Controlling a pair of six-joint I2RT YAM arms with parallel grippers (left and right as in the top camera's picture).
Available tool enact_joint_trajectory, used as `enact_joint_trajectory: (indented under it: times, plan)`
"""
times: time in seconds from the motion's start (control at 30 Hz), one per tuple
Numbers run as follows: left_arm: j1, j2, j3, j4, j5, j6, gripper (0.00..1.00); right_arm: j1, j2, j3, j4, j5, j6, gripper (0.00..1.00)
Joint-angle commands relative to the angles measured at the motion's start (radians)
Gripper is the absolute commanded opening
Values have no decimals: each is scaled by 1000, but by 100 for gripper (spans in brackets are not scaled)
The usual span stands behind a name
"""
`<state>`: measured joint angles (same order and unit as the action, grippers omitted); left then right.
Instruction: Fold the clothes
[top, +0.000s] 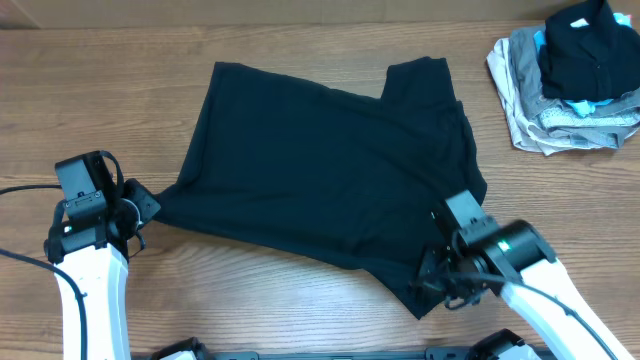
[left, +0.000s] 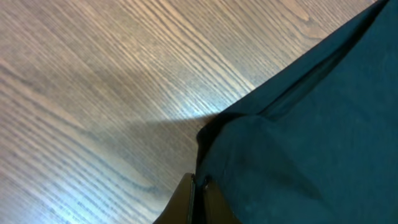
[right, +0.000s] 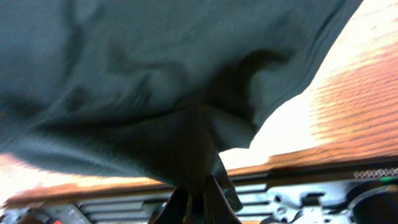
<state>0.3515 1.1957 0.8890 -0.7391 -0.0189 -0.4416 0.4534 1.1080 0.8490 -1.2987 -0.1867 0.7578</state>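
The clothes are one black T-shirt (top: 320, 165) spread across the middle of the wooden table, with a sleeve sticking up at its far right. My left gripper (top: 148, 205) is shut on the shirt's near left corner; the left wrist view shows the dark cloth (left: 311, 137) pinched between the closed fingers (left: 186, 202). My right gripper (top: 432, 278) is shut on the shirt's near right corner. In the right wrist view that corner (right: 186, 124) is lifted off the table and bunches down into the closed fingers (right: 214, 202).
A stack of folded garments (top: 570, 80), grey and light blue with a black one on top, sits at the far right corner. Bare wood (top: 90, 90) lies left of the shirt. The table's near edge and a metal frame (right: 298, 193) are just behind the right gripper.
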Motion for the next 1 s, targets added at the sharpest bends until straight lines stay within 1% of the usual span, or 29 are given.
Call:
enact_joint_trajectory:
  times: [0.0,0.13,0.23,0.43,0.57,0.73,0.97]
  plan:
    - [-28,27,26,36,-12,0,4,-46,61,19,31,67,-61,4]
    - [-73,29,26,120,-15,2,4,-121,78,27,85,64,-114,4]
    - [-101,29,26,182,-17,0,4,-199,78,55,92,64,-168,4]
    - [-138,38,26,237,-18,1,4,-344,81,102,129,15,-298,4]
    - [-156,81,26,257,-18,1,4,-359,112,102,162,-16,-341,4]
    - [-181,167,26,276,-18,1,4,-359,191,102,192,-16,-357,4]
    - [-219,299,26,364,-17,2,4,-359,304,102,279,7,-367,4]
